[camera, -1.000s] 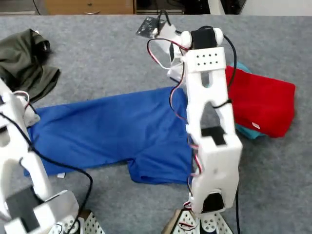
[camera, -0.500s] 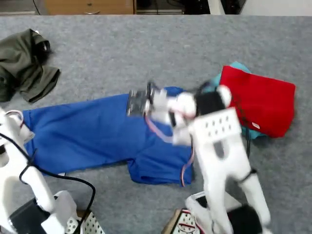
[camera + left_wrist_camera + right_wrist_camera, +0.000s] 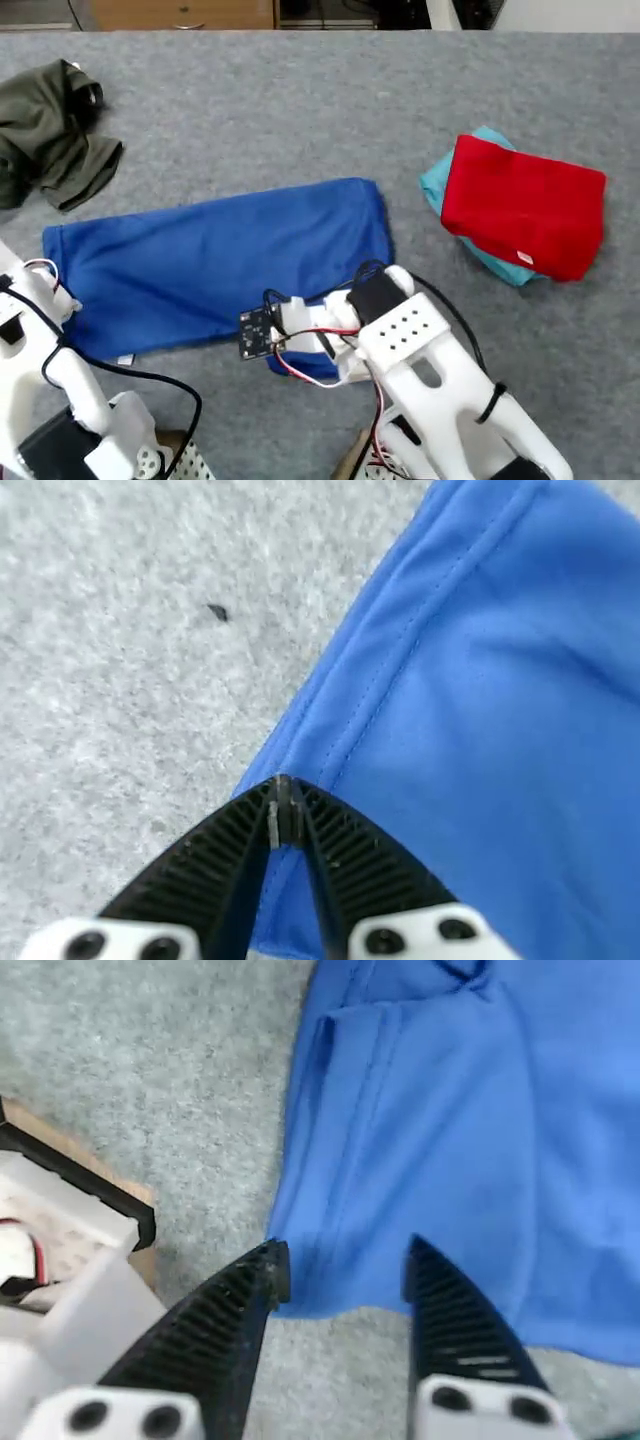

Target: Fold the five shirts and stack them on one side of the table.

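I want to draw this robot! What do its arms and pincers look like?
The right arm and left arm are chunky white plastic blocks. The right one has a patch of little round holes, with red, white and black cables looping along it. The left pincer and right pincer each have two black ribbed fingers on a white base.

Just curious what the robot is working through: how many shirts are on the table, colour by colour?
blue shirt: 1
red shirt: 1
teal shirt, under the red one: 1
dark green shirt: 1
Total: 4 shirts in view
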Action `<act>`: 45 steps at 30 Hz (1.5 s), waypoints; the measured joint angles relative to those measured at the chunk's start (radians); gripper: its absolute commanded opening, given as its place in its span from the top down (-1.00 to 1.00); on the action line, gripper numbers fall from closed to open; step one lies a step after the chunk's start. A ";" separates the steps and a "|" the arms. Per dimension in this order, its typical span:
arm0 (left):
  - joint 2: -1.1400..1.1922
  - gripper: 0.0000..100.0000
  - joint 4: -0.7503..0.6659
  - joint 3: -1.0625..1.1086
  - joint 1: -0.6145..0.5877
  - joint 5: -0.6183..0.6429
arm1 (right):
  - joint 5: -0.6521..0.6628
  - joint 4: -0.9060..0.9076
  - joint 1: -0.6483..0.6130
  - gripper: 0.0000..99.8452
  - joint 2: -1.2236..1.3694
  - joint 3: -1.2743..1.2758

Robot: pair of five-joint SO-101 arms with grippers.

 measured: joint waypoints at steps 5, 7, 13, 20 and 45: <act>0.000 0.96 -0.003 0.005 0.000 0.000 | -0.015 -0.074 -0.025 0.49 0.000 0.086; 0.000 0.96 -0.003 0.005 0.000 0.000 | -0.037 -0.089 -0.061 0.49 0.000 0.100; 0.000 0.96 -0.003 0.005 0.000 0.000 | -0.084 -0.173 -0.118 0.49 0.025 0.107; 0.000 0.96 -0.003 0.005 0.000 0.000 | -0.087 -0.290 -0.118 0.49 0.239 0.107; 0.000 0.96 -0.003 0.005 0.000 0.000 | -0.095 -0.413 -0.046 0.96 0.477 -0.023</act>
